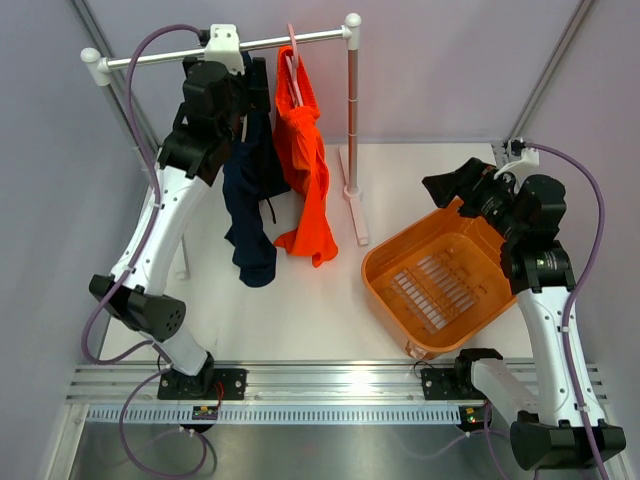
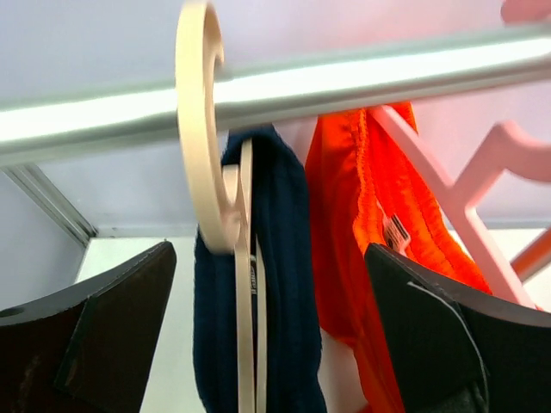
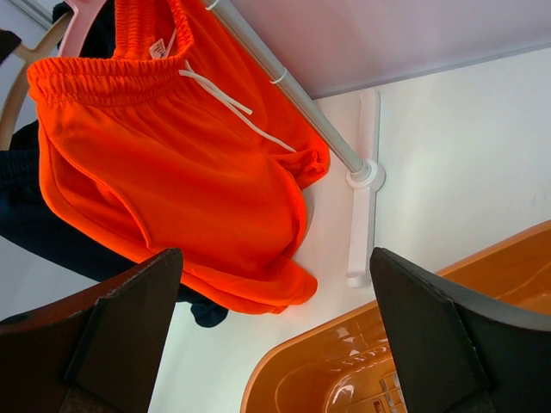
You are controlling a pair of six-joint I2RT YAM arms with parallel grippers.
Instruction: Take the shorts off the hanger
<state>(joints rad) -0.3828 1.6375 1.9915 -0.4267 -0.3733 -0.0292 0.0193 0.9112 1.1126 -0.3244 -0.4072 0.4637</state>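
Both pairs hang from the rail [image 1: 265, 43] at the back of the table [image 1: 300, 310]. The navy shorts [image 1: 250, 200] drape over a cream hanger [image 2: 200, 155]. The orange shorts [image 1: 312, 180] hang just beside them on a pink hanger [image 2: 456, 189], with the white drawstring [image 3: 228, 101] dangling. The left gripper [image 1: 245, 95] is up at the rail, its jaws apart, with the navy waistband and cream hanger between them; I cannot tell whether they touch. The right gripper [image 1: 447, 187] hangs over the far rim of the orange basket [image 1: 385, 275], jaws apart and holding nothing.
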